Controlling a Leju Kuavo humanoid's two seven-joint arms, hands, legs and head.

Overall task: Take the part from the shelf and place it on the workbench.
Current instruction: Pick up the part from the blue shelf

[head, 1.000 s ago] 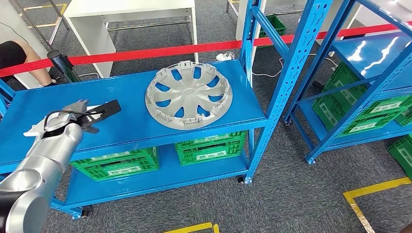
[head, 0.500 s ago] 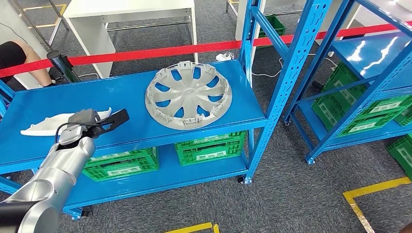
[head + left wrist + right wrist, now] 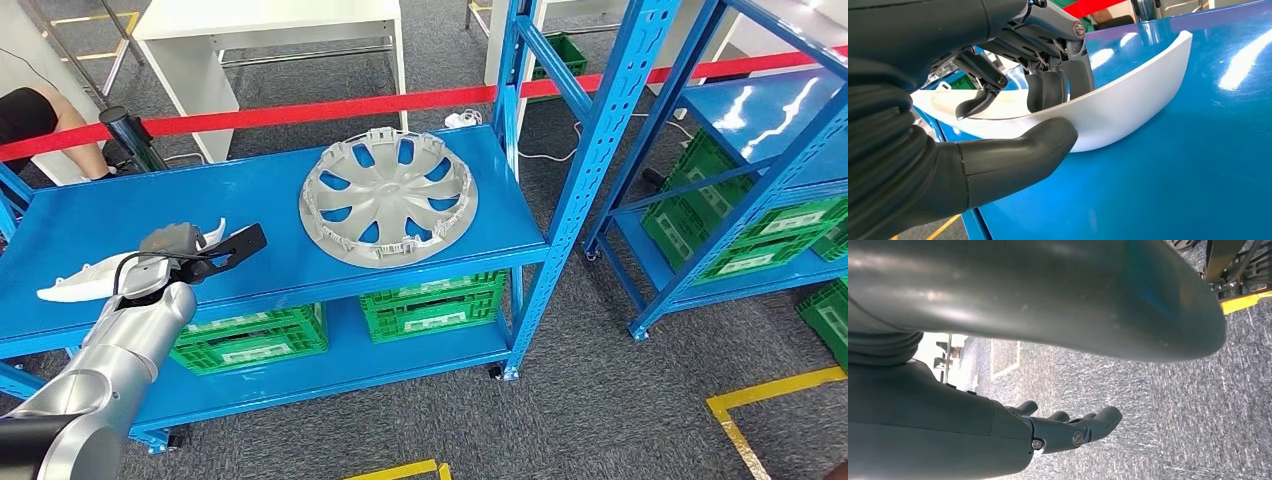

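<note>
Your left hand (image 3: 1013,125) has the white curved part (image 3: 85,277) pinched, thumb under and fingers (image 3: 1048,90) over its edge, so it can slide off the blue shelf (image 3: 300,250) without tipping. The part sits around the middle of the shelf's depth, well left of the grey wheel cover (image 3: 388,195). Since half a second ago it has slid slightly further toward the front edge. Right hand (image 3: 1068,430) hangs over the floor, empty, fingers loosely apart.
</note>
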